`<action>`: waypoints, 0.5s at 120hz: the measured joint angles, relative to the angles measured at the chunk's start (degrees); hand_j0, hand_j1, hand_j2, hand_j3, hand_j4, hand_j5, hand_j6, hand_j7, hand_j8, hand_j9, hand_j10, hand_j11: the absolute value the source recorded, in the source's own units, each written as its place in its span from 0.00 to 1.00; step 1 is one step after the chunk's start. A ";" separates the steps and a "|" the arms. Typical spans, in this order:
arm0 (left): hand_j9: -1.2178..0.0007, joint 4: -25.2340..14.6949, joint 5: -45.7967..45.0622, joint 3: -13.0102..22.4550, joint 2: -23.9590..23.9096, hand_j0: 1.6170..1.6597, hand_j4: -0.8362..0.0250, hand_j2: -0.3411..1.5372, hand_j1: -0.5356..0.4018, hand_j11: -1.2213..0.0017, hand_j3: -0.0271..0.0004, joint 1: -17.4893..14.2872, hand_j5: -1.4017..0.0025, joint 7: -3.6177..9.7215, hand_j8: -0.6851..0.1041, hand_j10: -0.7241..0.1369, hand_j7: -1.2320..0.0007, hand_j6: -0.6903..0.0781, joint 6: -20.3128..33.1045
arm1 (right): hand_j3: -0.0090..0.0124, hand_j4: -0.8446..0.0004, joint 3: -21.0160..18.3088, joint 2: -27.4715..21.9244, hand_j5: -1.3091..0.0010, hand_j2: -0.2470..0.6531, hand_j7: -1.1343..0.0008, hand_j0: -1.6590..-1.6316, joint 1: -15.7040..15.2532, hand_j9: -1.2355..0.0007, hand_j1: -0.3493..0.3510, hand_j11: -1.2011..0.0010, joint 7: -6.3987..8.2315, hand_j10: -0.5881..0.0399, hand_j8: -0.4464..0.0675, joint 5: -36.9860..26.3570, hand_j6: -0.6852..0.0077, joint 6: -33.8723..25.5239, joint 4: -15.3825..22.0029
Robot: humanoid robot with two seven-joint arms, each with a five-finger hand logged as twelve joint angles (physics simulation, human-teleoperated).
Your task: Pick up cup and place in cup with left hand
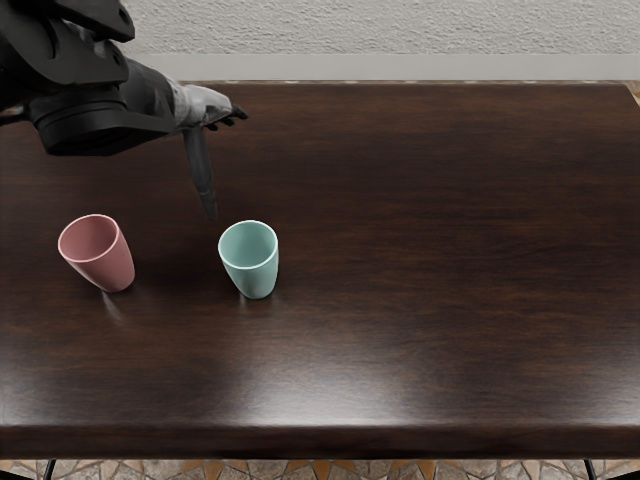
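My left hand [214, 110] is above the far left part of the table, beyond both cups. Its dark fingers reach to the right and hold nothing, and a long grey digit extends down toward the near side. A teal cup [256, 278] stands upright, nearer than the hand and slightly to its right. To the left of it, apart from it, is an upright pink cup [112, 270]. Neither cup is touched by the hand, and both have their open rims up.
The dark wooden table [430, 240] spans the view, with its near edge along the bottom. A pale textured wall [400, 30] rises behind the far edge.
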 joint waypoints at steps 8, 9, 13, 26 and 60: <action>0.99 -3.23 -0.83 -3.30 0.00 0.96 0.96 0.18 0.94 0.99 0.99 2.40 0.99 1.09 0.86 0.83 0.99 0.89 7.35 | 0.42 0.98 0.00 0.00 0.98 0.27 0.98 0.04 0.00 0.98 0.03 0.98 0.00 0.91 0.84 0.00 0.97 0.03 0.01; 0.99 -3.52 -0.84 -3.60 0.00 0.96 0.96 0.18 0.94 0.99 0.99 2.68 0.99 1.18 0.86 0.83 0.99 0.89 7.99 | 0.42 0.98 0.00 0.00 0.98 0.27 0.98 0.04 0.00 0.98 0.03 0.98 0.00 0.91 0.84 0.00 0.97 0.03 0.01; 0.99 -4.57 -0.82 -4.76 0.00 0.96 0.96 0.18 0.94 0.99 0.99 3.82 0.99 1.49 0.86 0.83 0.99 0.89 10.07 | 0.42 0.98 0.00 0.00 0.98 0.27 0.98 0.04 0.00 0.98 0.03 0.98 0.01 0.91 0.84 0.00 0.97 0.01 0.01; 0.99 -6.68 0.33 -8.08 0.00 0.96 0.96 0.18 0.94 0.99 0.99 6.69 0.99 2.02 0.86 0.83 0.99 0.89 13.51 | 0.42 0.98 0.00 0.00 0.98 0.27 0.98 0.04 0.00 0.98 0.03 0.98 0.00 0.91 0.84 0.00 0.97 0.00 0.00; 0.99 -7.78 1.25 -12.78 0.00 0.96 0.96 0.18 0.94 0.99 0.99 7.75 0.99 2.21 0.86 0.83 0.99 0.89 17.26 | 0.42 0.98 -0.01 0.00 0.98 0.27 0.98 0.04 0.00 0.98 0.03 0.98 0.02 0.91 0.84 0.00 0.97 0.00 0.00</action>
